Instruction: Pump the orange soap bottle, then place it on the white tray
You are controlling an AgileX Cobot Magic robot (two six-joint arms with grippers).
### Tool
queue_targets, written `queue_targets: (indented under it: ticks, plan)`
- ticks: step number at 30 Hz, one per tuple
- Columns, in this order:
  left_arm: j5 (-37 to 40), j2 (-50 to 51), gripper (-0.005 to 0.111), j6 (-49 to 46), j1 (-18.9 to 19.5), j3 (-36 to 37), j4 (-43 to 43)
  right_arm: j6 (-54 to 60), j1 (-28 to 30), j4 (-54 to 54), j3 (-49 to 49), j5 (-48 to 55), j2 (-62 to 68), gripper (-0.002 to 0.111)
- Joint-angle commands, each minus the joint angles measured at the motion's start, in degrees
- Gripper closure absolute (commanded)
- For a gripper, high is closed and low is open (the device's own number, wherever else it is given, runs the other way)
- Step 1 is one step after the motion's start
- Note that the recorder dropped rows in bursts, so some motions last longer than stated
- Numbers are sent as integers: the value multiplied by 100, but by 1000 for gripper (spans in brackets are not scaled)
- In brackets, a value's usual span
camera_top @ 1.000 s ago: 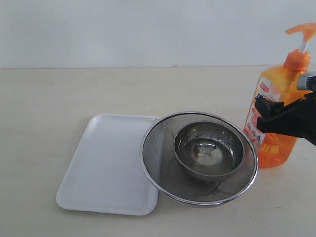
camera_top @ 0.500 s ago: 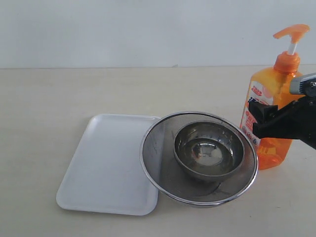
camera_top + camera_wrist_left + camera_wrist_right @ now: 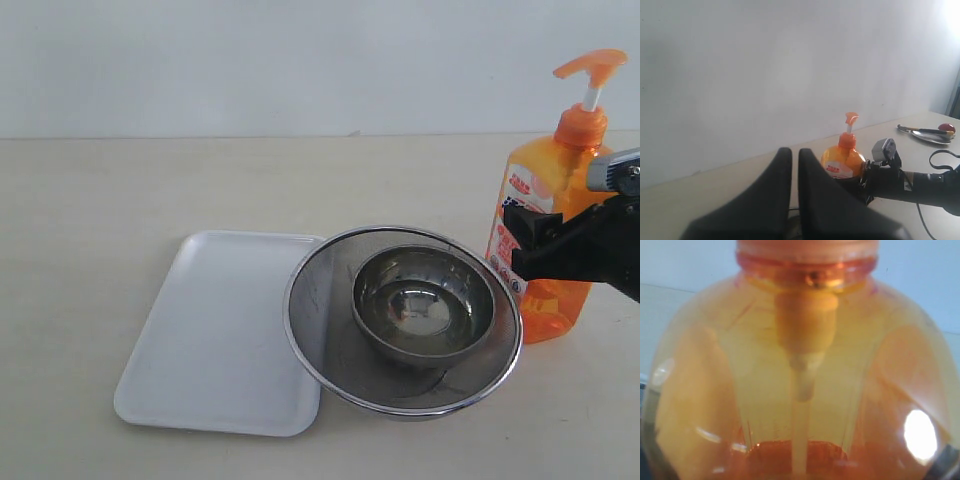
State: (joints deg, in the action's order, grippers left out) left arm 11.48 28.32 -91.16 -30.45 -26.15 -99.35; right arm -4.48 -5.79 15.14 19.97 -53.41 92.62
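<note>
The orange soap bottle (image 3: 545, 185) stands upright at the right of the table, pump head up, its base low by the tabletop. My right gripper (image 3: 530, 245) is shut on its body at label height, one black finger across the label. The bottle's translucent shoulder and dip tube (image 3: 805, 365) fill the right wrist view. The white tray (image 3: 215, 340) lies flat at the left with nothing on it. My left gripper (image 3: 791, 152) is out of the exterior view; its two black fingers stand almost together, holding nothing, and point towards the bottle (image 3: 840, 162).
A round steel mesh strainer (image 3: 310, 340) holding a steel bowl (image 3: 425, 300) sits between tray and bottle, its rim overlapping the tray's right edge. In the left wrist view a small plate with utensils (image 3: 930, 134) lies far off on the table.
A second ago the bottle and the right gripper were further right; both shifted left towards the strainer, then stayed still over the last half second.
</note>
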Motion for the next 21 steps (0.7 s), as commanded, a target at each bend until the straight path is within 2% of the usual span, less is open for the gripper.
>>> queue_targets:
  ticks: [1, 21]
  plan:
    - [206, -22, 102, 317, 7, 25, -60, -15, 2, 46, 1, -201, -15, 107]
    - [338, -22, 102, 305, 7, 25, -60, -15, 2, 22, 1, -147, -15, 107]
